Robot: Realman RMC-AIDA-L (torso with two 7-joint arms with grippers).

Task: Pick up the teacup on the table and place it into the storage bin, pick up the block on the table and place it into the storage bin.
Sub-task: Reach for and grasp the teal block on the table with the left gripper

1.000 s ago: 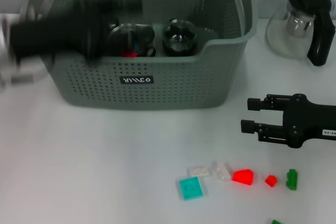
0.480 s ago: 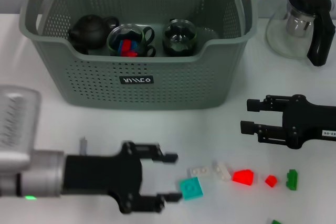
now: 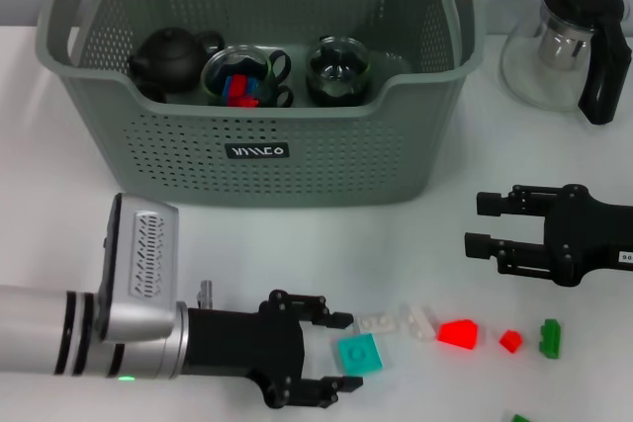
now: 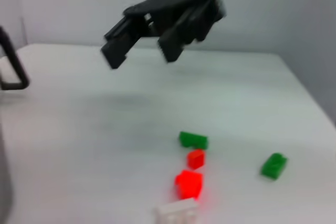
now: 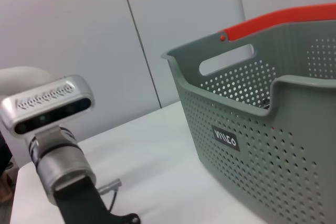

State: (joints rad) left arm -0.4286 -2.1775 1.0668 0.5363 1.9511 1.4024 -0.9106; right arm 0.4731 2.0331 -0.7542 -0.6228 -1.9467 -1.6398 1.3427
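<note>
Near the front edge of the table, the left gripper is seen with its two fingers spread apart, and the teal block lies between the fingertips, slightly to the right of them; whether the pads already touch it cannot be told. The block is almost square, so no clear long axis is offered; it sits a little turned against the line of the fingers. The left gripper is clearly the nearer one to this block. The right gripper hangs farther right and farther back, well apart from the block, its fingers also released and holding nothing. It is judged that the closing of the left fingers on the teal block is the next step. On the table the following loose pieces are counted in the head view: one teal block, two white blocks, two red blocks and two green blocks, one of the green ones half cut by the frame. The storage bin stands at the far side, left of centre. Inside it are counted one dark teapot, one glass teacup with red and blue pieces in it, and one more glass vessel. One glass pitcher with a black handle stands to the right of the bin.
</note>
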